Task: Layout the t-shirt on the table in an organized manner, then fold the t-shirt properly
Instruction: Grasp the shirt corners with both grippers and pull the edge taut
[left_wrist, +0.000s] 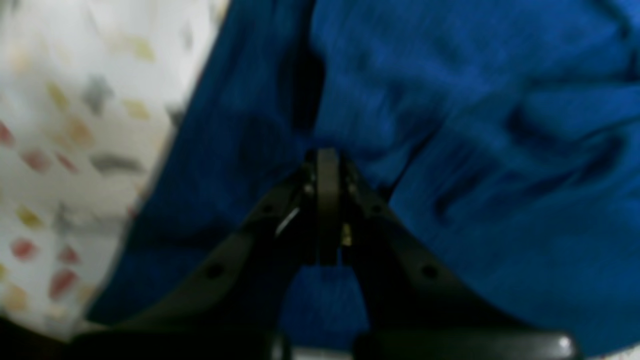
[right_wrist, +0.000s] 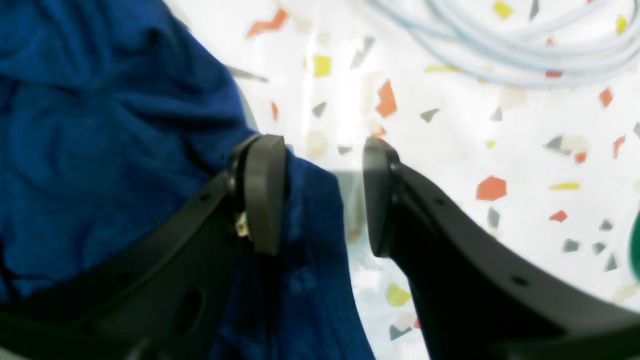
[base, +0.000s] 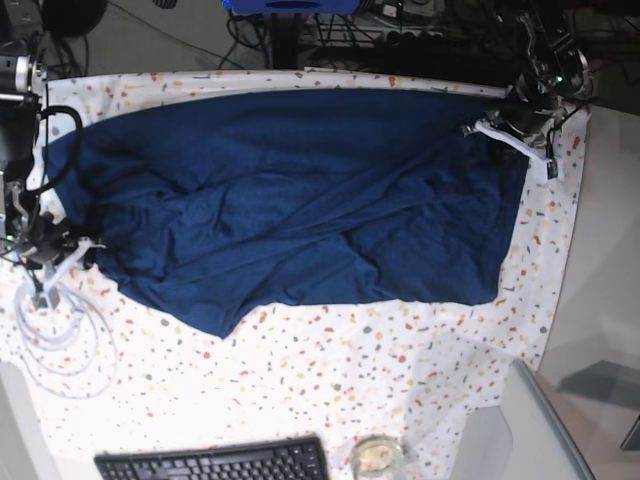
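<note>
Layout step: your left hand (left_wrist: 327, 165) pinches rumpled navy cotton t-shirt (base: 290, 190) at 2 o'clock; right hand (right_wrist: 320, 195) open astride 9 o'clock edge. Next: close right, pull flat on terrazzo-flecked white table (base: 420, 370).

right claw (right_wrist: 320, 195) parted over the t-shirt (right_wrist: 100, 125) edge on the table (right_wrist: 450, 130).

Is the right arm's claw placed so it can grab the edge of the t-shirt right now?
Probably yes. The right claw is open and straddles the edge of the t-shirt, one pad over the fabric, the other over bare table. Nothing blocks the gap.
</note>
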